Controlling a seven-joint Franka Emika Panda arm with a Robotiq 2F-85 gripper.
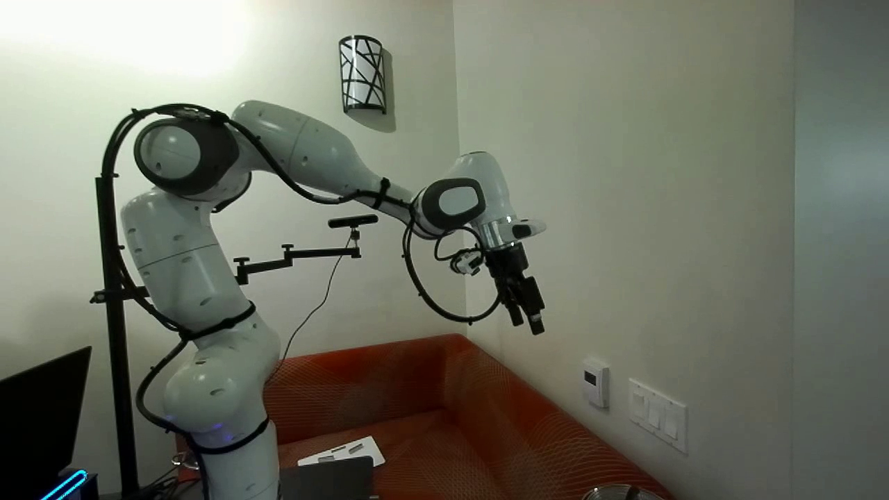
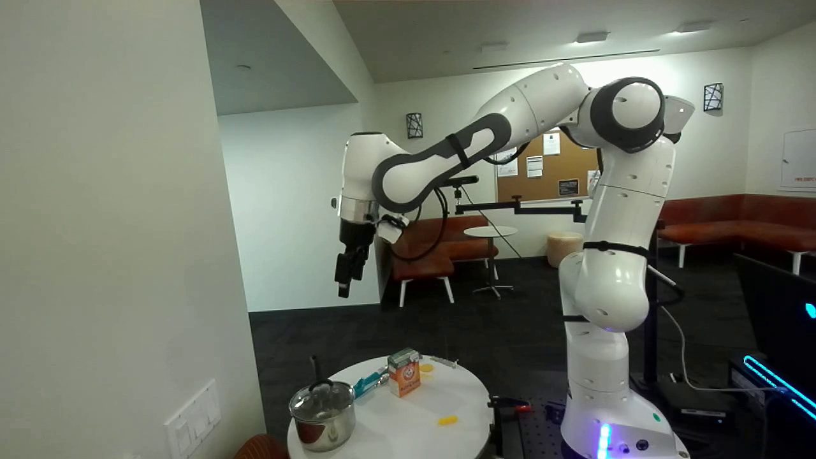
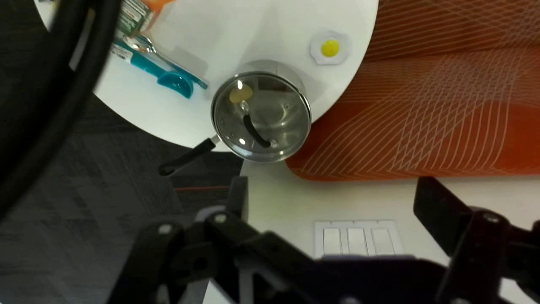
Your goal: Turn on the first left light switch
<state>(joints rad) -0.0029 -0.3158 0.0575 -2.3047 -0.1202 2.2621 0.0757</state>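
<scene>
A white switch plate (image 1: 658, 415) with three rocker switches in a row is on the wall. Its leftmost switch (image 1: 638, 403) is the one nearest the thermostat in that exterior view. The plate also shows in an exterior view (image 2: 193, 421) at the lower left and in the wrist view (image 3: 356, 226), where my gripper's body hides its lower part. I cannot tell which switches are on. My gripper (image 1: 528, 327) points down, above the plate and apart from it; it also shows in an exterior view (image 2: 350, 285). In the wrist view my gripper (image 3: 331, 194) is open, with nothing between the fingers.
A white thermostat (image 1: 596, 383) is beside the plate. An orange couch (image 1: 549, 417) runs along the wall below it. A round white table (image 2: 440, 440) holds a lidded pot (image 2: 325, 424), an orange box (image 2: 404, 375), a teal scoop (image 3: 177, 83) and a toy egg (image 3: 330, 48).
</scene>
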